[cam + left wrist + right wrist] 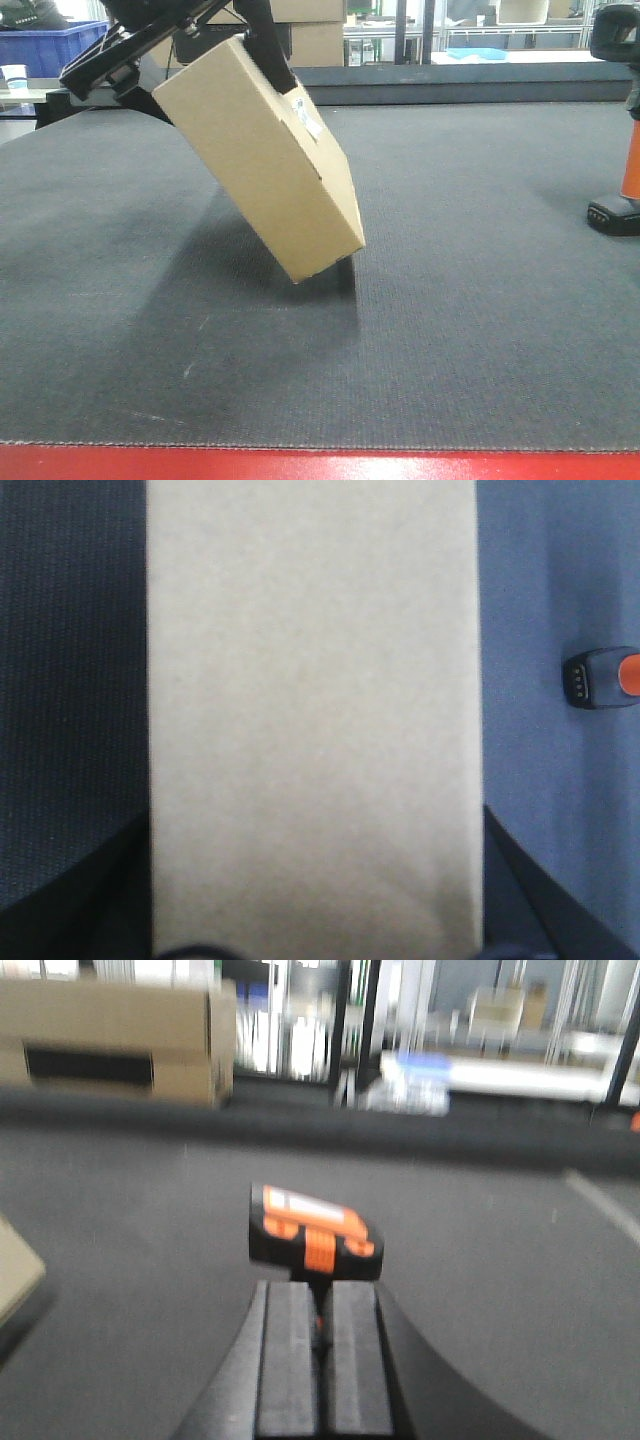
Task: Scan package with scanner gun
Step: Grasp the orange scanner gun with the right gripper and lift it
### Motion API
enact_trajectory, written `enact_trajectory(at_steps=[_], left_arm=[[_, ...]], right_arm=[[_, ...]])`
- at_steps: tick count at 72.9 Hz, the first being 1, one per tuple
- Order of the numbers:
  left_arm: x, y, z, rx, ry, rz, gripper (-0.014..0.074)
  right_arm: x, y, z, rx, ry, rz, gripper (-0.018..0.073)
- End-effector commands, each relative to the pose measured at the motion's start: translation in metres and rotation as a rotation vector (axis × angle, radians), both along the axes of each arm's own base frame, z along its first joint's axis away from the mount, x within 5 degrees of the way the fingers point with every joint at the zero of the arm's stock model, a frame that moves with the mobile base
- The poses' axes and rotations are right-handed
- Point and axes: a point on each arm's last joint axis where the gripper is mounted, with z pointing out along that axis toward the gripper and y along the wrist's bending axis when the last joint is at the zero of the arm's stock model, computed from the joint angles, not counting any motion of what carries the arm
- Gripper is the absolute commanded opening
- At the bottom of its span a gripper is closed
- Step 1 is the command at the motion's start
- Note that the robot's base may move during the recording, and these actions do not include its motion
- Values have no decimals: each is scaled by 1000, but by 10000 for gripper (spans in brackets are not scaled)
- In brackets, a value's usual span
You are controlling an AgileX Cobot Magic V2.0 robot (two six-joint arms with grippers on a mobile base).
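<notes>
- Step: package [265, 170] is presented for scanning. By judgement the scan itself is not yet done.
- Left claw [215, 75]: closed across the upper end of the package, one black finger on each side. In the left wrist view the tan face fills the span between the two fingers.
- Package position: tilted, hanging down and away from the left claw. The lower corner is at the mat [450, 330]; contact cannot be confirmed.
- Label [305, 115]: on the broad face turned up and toward the scanner side, just beside one finger and not covered by it.
- Scanner [632, 150]: upright at the right edge of the front view, foot on the mat, well apart from the package.
- Right claw [320, 1300]: the pads stand almost together, with only a thin slit between them. The scanner head sits just beyond the tips, and an orange part runs into the slit. The view is blurred, so it cannot be told whether the claw grips the scanner.
- Next move, by judgement:
  - Confirm a firm hold on the orange handle.
  - Bring the black head round to face the label.
  - Hold the package steady with the label clear of the finger.
</notes>
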Motion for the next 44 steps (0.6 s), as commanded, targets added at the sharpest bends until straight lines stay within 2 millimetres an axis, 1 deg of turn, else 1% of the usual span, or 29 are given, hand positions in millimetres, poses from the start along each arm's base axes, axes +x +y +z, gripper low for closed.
enact_trajectory(at_steps=[1,5,14,22,30,35,44], left_arm=[[-1,-1,4,-8,-17,-4,-111],[-1,-1,4,-8,-17,-4,-111],[-1,-1,4,-8,-17,-4,-111],[-1,-1,4,9,-34,-31,-111],[-2,-1,3,30,-43,-68,-111],[-2,-1,3,34,-35,-73,-111],[-3,-1,2,38,-34,-76,-111]], right_arm=[[18,-2,5,-7,87,2,-168],[31,-3,6,-5,108,1,-168],[57,-5,-2,14,137,-5,-168],[78,-7,-17,42,226,-9,-168],[97,-9,-33,129,288,-29,-168],[107,-10,-41,149,305,-41,-168],[125,-14,-49,140,267,-65,-168]])
